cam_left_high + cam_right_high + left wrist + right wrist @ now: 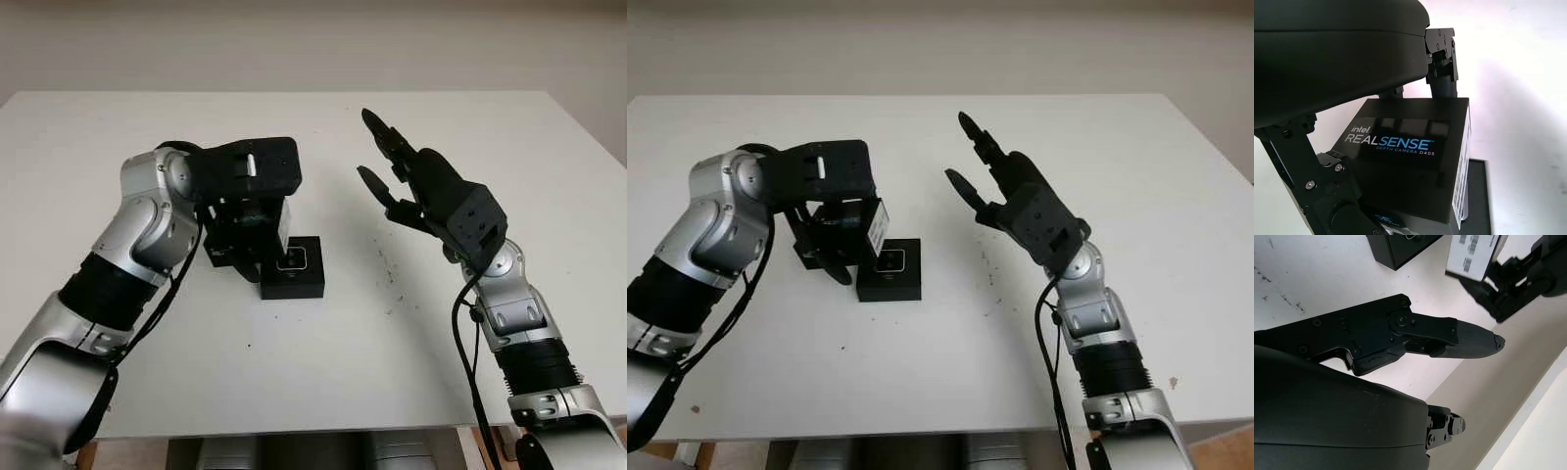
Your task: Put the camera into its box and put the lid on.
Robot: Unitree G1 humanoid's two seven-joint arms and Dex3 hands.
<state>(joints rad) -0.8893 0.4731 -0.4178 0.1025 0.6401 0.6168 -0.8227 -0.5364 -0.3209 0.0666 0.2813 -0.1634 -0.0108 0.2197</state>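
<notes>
Over the middle of the white table (88,147), the left hand (245,211) grips the black lid (1410,161), the one printed with the depth-camera logo, fingers clamped on its sides. It hangs tilted, label edge facing the open box (294,267), which sits on the table just beside and a little below it, toward the robot's right. Down inside that box sits the camera (293,260), its pale rim showing, so the first half of the job looks done.

Now the key relation: the lid is above and slightly left of the box, overlapping its far-left corner but not yet square over it. My read is that it needs a short shift right and a levelling before it can seat.

Across the table, the right hand (416,181) is raised well apart from the box, open, holding nothing. The left hand is clearly the nearer one, already carrying the piece that matters.
</notes>
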